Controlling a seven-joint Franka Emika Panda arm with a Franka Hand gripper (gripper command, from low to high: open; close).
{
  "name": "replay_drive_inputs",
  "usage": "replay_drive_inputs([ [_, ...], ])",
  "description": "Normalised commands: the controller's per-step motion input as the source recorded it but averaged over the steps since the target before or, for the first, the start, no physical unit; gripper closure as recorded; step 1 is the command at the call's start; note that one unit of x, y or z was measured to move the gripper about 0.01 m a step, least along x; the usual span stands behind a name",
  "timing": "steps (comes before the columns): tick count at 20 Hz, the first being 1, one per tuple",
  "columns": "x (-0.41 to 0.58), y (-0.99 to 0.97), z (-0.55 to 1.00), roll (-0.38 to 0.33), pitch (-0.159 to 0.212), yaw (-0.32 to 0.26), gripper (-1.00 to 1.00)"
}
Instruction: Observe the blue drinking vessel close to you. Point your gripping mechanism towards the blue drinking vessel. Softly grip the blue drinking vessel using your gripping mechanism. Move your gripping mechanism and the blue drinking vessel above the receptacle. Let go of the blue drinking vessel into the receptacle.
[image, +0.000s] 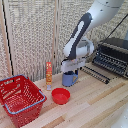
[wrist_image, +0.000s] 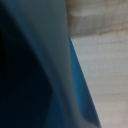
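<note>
Right now my pincer (image: 70, 73) sits directly over the blue mug (image: 69, 78), low enough that its dark fingers seem to reach the rim. That vertical line-up is what the next move depends on: the mug stands upright on the desk (image: 95, 102), its long axis pointing straight up into the pincer, so any closing or lifting happens along that same line. The fingers are spread, not yet pinching the wall. The exterior view is too coarse at the rim, and the wrist view is filled with blurred blue surface (wrist_image: 75, 75) pressed close to the lens, with pale desk wood behind it.

The mug is a medium-blue cylinder, with what looks like a handle toward the exterior view's right. It stands just behind the small red bowl (image: 60, 95) and near an orange bottle (image: 49, 74) on the exterior view's left.

The red basket (image: 20, 97) with its blue rim lies well apart, at the exterior view's left edge. I judge the grasp to be the step in hand; carrying over the bowl comes after.
</note>
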Motion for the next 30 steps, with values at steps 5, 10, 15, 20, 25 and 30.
replay_drive_inputs([
  [5,0.000,0.00,0.02,0.000,-0.005,-0.019,1.00],
  [10,-0.031,0.00,0.18,0.004,-0.037,-0.036,1.00],
  [15,-0.169,0.00,0.15,0.014,-0.024,-0.004,1.00],
  [20,-0.142,-0.06,0.35,0.068,-0.065,-0.032,1.00],
  [25,0.046,-0.20,0.80,0.089,-0.025,-0.063,1.00],
  [30,0.308,-0.24,0.99,0.038,-0.006,-0.048,1.00],
])
